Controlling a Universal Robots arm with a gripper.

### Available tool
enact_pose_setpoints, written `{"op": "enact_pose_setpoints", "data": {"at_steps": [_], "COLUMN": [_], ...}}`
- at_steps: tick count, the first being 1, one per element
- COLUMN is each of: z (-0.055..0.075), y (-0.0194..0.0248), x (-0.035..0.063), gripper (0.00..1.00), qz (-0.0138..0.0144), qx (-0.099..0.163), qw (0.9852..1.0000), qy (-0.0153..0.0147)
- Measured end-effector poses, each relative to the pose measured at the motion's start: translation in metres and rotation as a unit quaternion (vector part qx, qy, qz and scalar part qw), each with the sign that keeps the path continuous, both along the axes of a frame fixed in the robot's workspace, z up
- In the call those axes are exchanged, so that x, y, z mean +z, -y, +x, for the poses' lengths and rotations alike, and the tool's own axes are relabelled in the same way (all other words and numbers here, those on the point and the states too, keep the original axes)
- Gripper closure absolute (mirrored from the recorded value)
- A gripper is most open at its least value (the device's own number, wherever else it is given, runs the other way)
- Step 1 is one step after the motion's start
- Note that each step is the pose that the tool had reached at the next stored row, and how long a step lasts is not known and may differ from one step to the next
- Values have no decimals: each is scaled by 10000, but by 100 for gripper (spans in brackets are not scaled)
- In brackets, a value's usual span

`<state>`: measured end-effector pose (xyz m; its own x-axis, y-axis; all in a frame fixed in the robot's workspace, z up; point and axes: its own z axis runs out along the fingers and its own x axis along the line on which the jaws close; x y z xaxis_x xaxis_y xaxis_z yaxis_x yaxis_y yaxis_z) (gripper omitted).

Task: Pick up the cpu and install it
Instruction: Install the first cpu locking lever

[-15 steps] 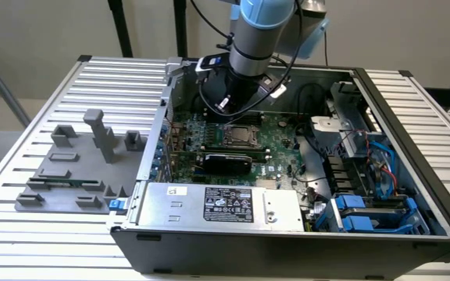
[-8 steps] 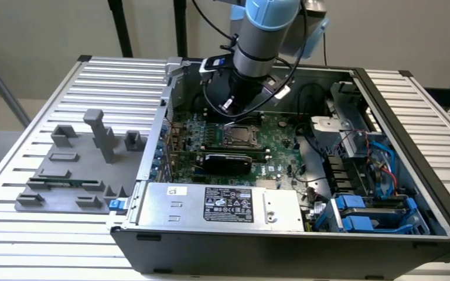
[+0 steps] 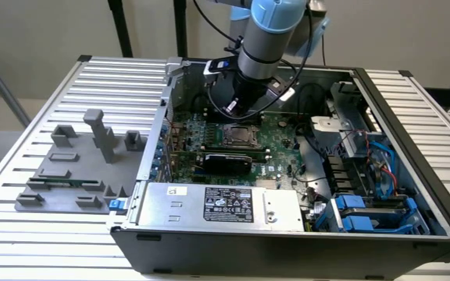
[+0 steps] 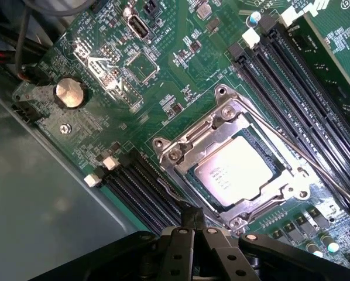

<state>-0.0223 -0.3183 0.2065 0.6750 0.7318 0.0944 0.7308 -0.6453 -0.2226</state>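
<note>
Cpu (image 4: 236, 170) sits in its socket on the green motherboard (image 4: 181, 76), its pale metal top facing up with faint printed lines on it, framed by the silvery metal load plate (image 4: 222, 120) that lies around its edges; a thin wire lever (image 4: 304, 155) runs along one side of that frame, slanting away toward the board's edge; rows of black memory slots (image 4: 146, 187) flank the socket on one side and more slots (image 4: 286, 76) on the other; a round coin battery (image 4: 68, 93) sits well apart from the socket, near the grey case wall; my gripper (image 4: 194, 225) hangs above the board just beside the socket frame, holding nothing, my fingers (image 4: 189, 218) drawn together with no gap between the tips, and they touch neither the chip nor the frame as far as I can see; in the exterior view my arm (image 3: 262, 35) reaches down into the open computer case (image 3: 287, 246), my gripper (image 3: 239, 108) poised over the board just above the socket (image 3: 237, 136), which shows there as a small dark square with a lighter centre; the grey power supply (image 3: 225, 205) with its black label lies near the case's front edge, blue drive bays (image 3: 370, 213) sit at the exterior view's right, and a grey fixture plate (image 3: 77, 170) with upright blocks rests on the ribbed table at the exterior view's left, well apart from the case's interior.
</note>
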Motion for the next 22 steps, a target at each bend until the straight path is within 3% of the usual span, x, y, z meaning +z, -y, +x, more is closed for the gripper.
{"op": "enact_pose_setpoints", "data": {"at_steps": [8, 14, 22], "z": [50, 45, 9], "y": [3, -40, -44], "x": [-32, -32, -35], "gripper": [89, 89, 89], "qz": [-8, -9, -8], "qx": [27, 29, 32], "qw": [10000, 10000, 10000], "qy": [0, 0, 0]}}
